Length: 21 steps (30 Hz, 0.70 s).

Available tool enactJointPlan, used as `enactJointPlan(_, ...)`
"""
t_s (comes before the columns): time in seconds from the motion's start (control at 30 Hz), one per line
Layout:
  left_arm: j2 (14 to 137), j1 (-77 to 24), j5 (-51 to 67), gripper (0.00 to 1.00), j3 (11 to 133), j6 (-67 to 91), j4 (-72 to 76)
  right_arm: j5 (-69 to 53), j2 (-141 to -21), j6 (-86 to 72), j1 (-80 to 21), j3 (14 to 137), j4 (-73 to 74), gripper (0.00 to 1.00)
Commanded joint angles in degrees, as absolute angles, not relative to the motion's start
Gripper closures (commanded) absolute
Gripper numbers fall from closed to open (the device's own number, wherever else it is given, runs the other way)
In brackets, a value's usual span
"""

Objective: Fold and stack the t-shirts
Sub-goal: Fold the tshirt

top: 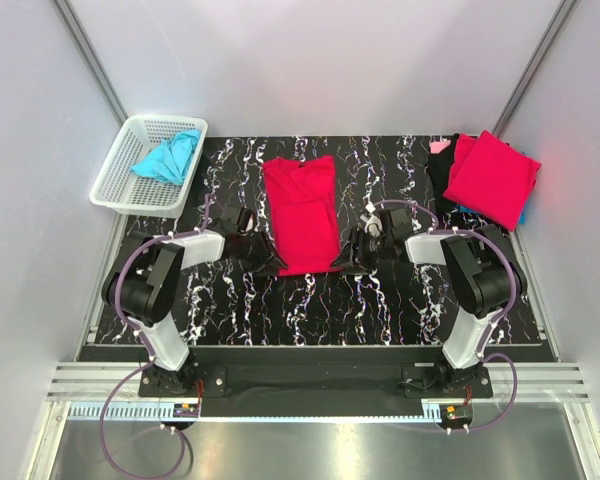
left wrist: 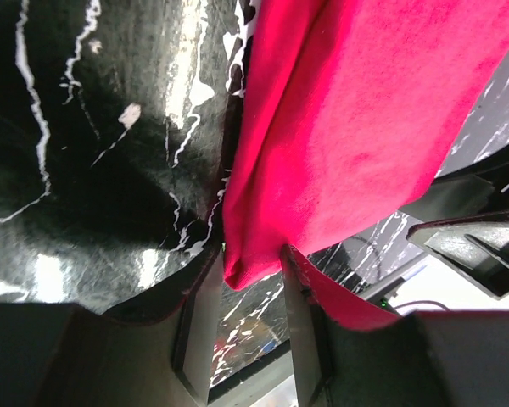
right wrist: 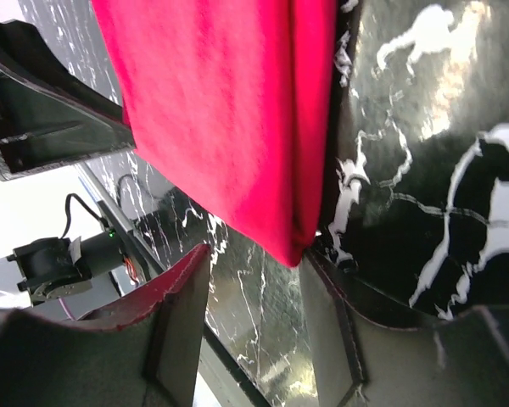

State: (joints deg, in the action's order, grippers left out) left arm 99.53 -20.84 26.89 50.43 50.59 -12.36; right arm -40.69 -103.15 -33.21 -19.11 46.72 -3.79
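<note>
Nearest to me, both hands are down on the black marbled table, one at each near corner of the crimson t-shirt. My left gripper has its jaws partly apart, with the hem corner poking in between the tips. There is a gap of table showing between the fingers, so I judge nothing is clamped yet. My right gripper mirrors it: jaws parted, the other hem corner hanging right at the tips, not pinched as far as I can see.

The shirt itself lies flat mid-table as a long narrow strip, sides already folded in and running away from me. To my eye that leaves the end-over-end fold, bringing this near hem up toward the far edge.

Further back on the left, a turquoise t-shirt sits crumpled in the white lattice basket, not yet touched. At the far right corner the stack waits, a folded crimson shirt on top and darker edges peeking out beneath. So some shirts are done, one is half folded, and at least one is left.
</note>
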Motion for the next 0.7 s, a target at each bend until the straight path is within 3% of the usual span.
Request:
enactJointPlan(0.0,100.5,-20.7,30.4,0.61,49.4,52.5,-7.6,-40.5,-105.0,-32.9,-19.2,48.7,-6.9,0.47)
enactJointPlan(0.23,101.9,-20.7,29.8,0.61,48.5,52.3,-6.9,-37.4,-107.0,-31.0,-19.2,51.3,-4.6,0.47)
enactJointPlan(0.3,102.3,-20.7,29.7,0.63,48.8,52.4,-6.9,-37.5,-107.6,-30.9,-19.2,51.8,-4.3,0.59)
enactJointPlan(0.33,102.7,-20.7,29.7,0.69,49.0,52.4,-6.8,-37.6,-108.0,-30.8,-19.2,51.9,-4.2,0.67)
enactJointPlan(0.4,103.2,-20.7,29.7,0.77,49.3,52.4,-6.5,-37.3,-108.2,-30.9,-19.2,52.0,-3.7,1.00)
enactJointPlan(0.43,103.3,-20.7,29.7,0.90,49.4,52.3,-6.6,-36.7,-107.8,-30.7,-19.2,51.9,-3.2,1.00)
enactJointPlan(0.5,103.0,-20.7,29.5,1.00,49.4,52.2,-6.4,-36.4,-107.0,-30.2,-19.2,50.8,-2.4,1.00)
enactJointPlan(0.67,100.7,-20.7,28.7,1.00,48.0,52.2,-6.2,-35.9,-101.9,-29.3,-19.2,46.2,-0.6,1.00)
